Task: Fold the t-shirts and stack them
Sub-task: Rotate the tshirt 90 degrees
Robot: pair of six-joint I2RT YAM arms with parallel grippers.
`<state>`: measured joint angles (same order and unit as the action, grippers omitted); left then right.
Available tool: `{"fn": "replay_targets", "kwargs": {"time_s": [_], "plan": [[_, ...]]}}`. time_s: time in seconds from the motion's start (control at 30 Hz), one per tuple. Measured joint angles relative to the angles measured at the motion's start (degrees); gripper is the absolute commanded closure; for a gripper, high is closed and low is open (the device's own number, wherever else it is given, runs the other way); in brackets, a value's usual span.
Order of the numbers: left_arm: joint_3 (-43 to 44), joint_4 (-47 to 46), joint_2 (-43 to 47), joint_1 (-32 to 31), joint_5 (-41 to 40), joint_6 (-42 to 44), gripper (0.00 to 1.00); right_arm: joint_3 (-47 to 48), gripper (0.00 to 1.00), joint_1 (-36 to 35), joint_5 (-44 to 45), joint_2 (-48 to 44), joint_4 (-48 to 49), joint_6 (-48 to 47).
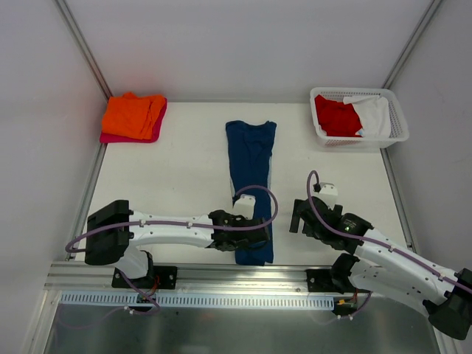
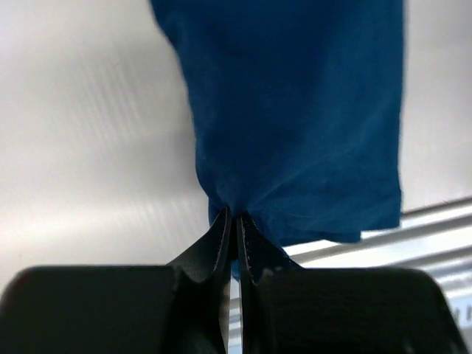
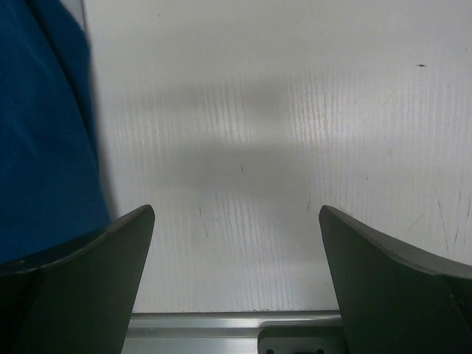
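While pinching the near end of the navy t-shirt with the left gripper, shut tight on a small gathered bunch of cloth toward one corner, stands a fair chance of spoiling the fold. Lies as a long narrow strip down the middle of the table, far end toward the back wall, near end at the front edge by the rail. Grips at one spot only, so likely to raise that corner alone and let the other sag, twisting the strip and opening the lengthwise folds. Could also slip free, being so thin a pinch of soft cloth, or catch just the top layer and peel it off the rest; cannot tell the number of layers caught. Holds nothing with the right gripper, spread wide over bare table just beside the strip's right edge, so gives no support on that side. Might snag the hem on the front rail if drawn low and toward the bases. Poses little threat to the orange t-shirt folded on the magenta-pink one at the far left corner, or to the basket with the red and white shirts at the far right, all well apart from the strip.
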<state>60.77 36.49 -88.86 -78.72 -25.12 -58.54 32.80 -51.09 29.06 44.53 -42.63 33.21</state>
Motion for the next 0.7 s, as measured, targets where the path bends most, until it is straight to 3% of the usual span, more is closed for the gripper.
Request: {"fn": "replay_targets", "kwargs": {"time_s": [0.3,0.43,0.47,0.7], "plan": [[-9.2,0.2,0.3,0.0,-2.3,-12.6,0.97,-0.7,0.01,0.0,-0.3,0.1,0.0,-0.5],[-11.6,0.3,0.4,0.0,-2.5,-16.5,0.05,-0.8,0.0,0.0,-0.4,0.6,0.0,-0.6],[-11.8,0.5,0.4,0.0,-2.5,-17.3,0.01,-0.8,0.01,0.0,-0.4,0.9,0.0,-0.7],[-11.1,0.6,1.5,0.0,-3.8,-16.2,0.01,-0.8,0.01,0.0,-2.2,2.8,0.6,-0.9]]}}
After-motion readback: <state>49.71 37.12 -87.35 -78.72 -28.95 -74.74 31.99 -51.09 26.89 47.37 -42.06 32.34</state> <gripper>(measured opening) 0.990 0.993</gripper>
